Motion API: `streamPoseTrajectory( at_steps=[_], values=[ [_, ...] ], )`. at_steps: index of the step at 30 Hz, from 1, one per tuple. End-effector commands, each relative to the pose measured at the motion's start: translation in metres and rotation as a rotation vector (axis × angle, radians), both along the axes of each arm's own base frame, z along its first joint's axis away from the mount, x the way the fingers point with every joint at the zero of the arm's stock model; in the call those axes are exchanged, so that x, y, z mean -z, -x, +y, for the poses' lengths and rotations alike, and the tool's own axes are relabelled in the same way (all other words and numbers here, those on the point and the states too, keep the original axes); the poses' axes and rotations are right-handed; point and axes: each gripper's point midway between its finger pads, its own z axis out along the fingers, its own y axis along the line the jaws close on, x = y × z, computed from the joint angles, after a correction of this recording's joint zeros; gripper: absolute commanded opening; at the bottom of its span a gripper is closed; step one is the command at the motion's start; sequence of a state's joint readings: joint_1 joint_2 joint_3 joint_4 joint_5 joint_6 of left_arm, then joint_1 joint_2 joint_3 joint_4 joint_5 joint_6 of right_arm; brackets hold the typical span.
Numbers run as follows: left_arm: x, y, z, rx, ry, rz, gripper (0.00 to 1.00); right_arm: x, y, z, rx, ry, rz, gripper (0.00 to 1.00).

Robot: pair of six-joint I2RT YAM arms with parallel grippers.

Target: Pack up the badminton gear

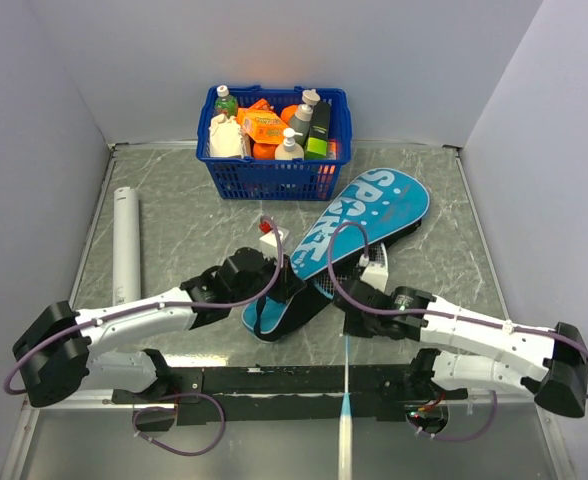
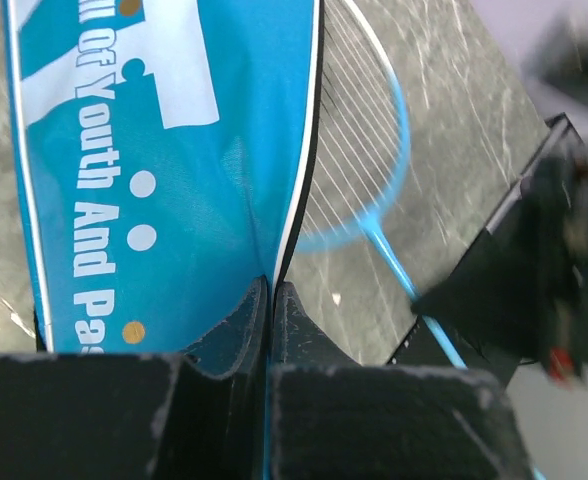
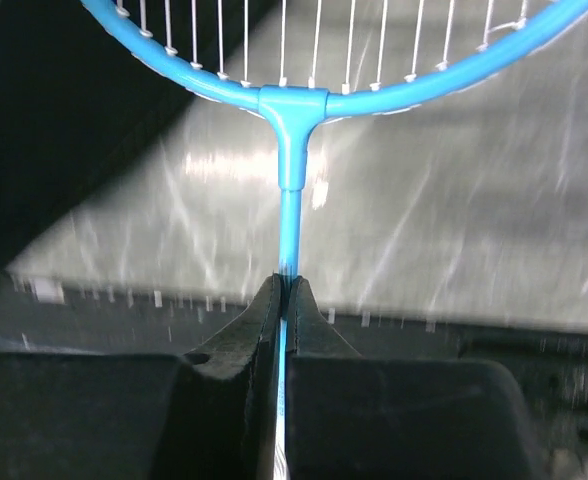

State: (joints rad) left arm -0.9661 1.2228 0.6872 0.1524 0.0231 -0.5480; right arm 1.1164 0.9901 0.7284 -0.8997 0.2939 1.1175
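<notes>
Top external view: the teal case (image 1: pixel 359 225), lettered "SPORT" in white, lies slantwise on the tabletop (image 1: pixel 454 230), its broad end toward the far right corner and its narrow end near the middle of the near edge. 1 racket (image 1: pixel 346 385) shows. Its strung head is tucked against the middle of the case's right side, and its pale blue shaft runs straight toward the near edge. The white handle reaches past that edge between the 2 arm bases. Whether the head sits inside the case or under it cannot be told.

Left wrist view has the left arm's fingers (image 2: pixel 239 325) pressed together on the case's black-trimmed edge, with the racket's strings showing just beyond that edge. Right wrist view has the right arm's fingers (image 3: pixel 254 325) closed tight on the racket's shaft, just short of the joint where shaft meets head.

A long white tube (image 1: pixel 126 245) lies along the left edge, well apart from the case. A blue basket (image 1: pixel 274 178) of bottles and orange packs stands at the far edge, near the case's broad end.
</notes>
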Motion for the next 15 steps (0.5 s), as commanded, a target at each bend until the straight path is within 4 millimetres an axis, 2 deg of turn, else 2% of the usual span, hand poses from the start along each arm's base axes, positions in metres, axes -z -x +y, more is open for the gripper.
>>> streamPoseTrajectory(
  at_steps=[1, 8, 9, 13, 15],
  values=[
    [-0.018, 0.018, -0.008, 0.029, 0.090, -0.003, 0.01, -0.013, -0.053, 0.006, -0.003, -0.060, -0.157, 0.00],
    [-0.001, 0.044, -0.011, 0.066, 0.081, 0.033, 0.01, -0.002, -0.115, 0.010, -0.002, -0.078, -0.221, 0.00],
    [0.000, 0.046, -0.011, 0.071, 0.083, 0.036, 0.01, -0.006, -0.126, 0.018, -0.035, -0.110, -0.255, 0.00],
    [0.002, 0.050, -0.013, 0.077, 0.085, 0.044, 0.01, -0.002, -0.171, 0.001, 0.017, -0.146, -0.293, 0.00],
    [0.000, 0.052, -0.016, 0.088, 0.093, 0.050, 0.01, 0.000, -0.187, -0.005, 0.033, -0.124, -0.299, 0.00]
  ],
)
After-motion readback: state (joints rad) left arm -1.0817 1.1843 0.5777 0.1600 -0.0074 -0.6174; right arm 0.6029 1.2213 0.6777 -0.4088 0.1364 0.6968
